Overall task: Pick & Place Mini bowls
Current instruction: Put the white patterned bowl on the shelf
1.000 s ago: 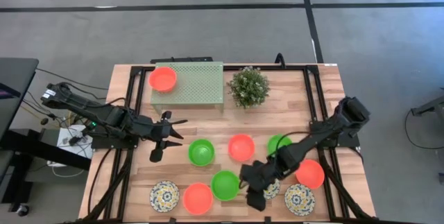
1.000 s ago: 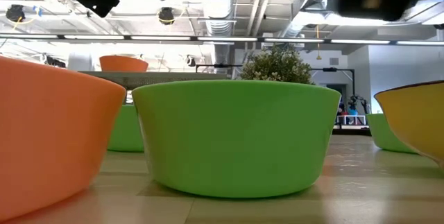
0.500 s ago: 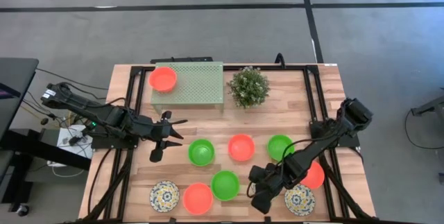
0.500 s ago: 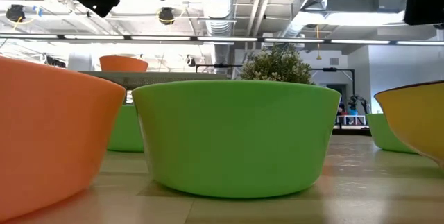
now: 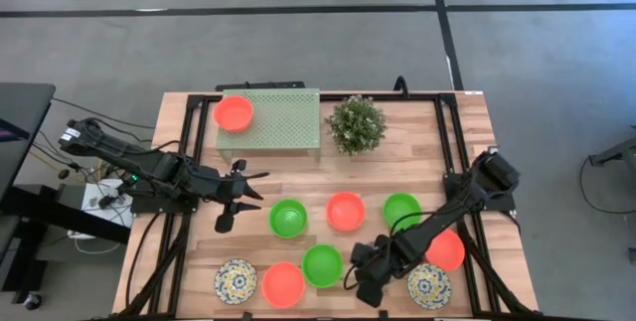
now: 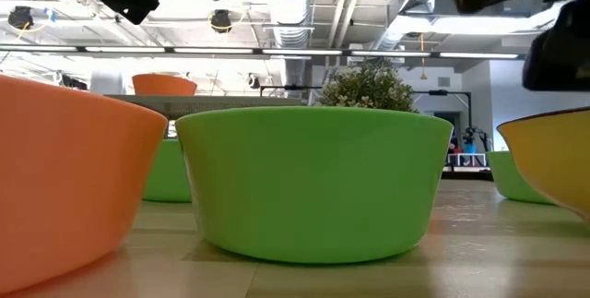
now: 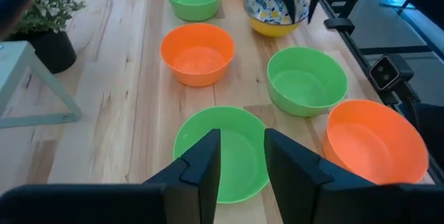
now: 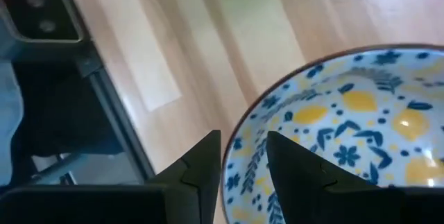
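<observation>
Mini bowls sit in two rows across the front half of my table (image 5: pixel 189 122), and from the left I see my left pincer (image 5: pixel 241 195) hovering empty, its jaws parted, just beside a green bowl (image 5: pixel 288 218). Further right, my right pincer (image 8: pixel 243 175) straddles the rim of a floral bowl (image 8: pixel 361 120), one finger inside and one outside. It's plainly the nearer arm for that bowl, though I can't tell whether it's clamped.

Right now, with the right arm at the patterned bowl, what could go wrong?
1. The right end effector is set to pinch the patterned bowl only at its rim, so the bowl may tilt or slip when carried.
2. The green bowl sits close beside that end effector, and a sideways move could knock it into the orange bowl.
</observation>
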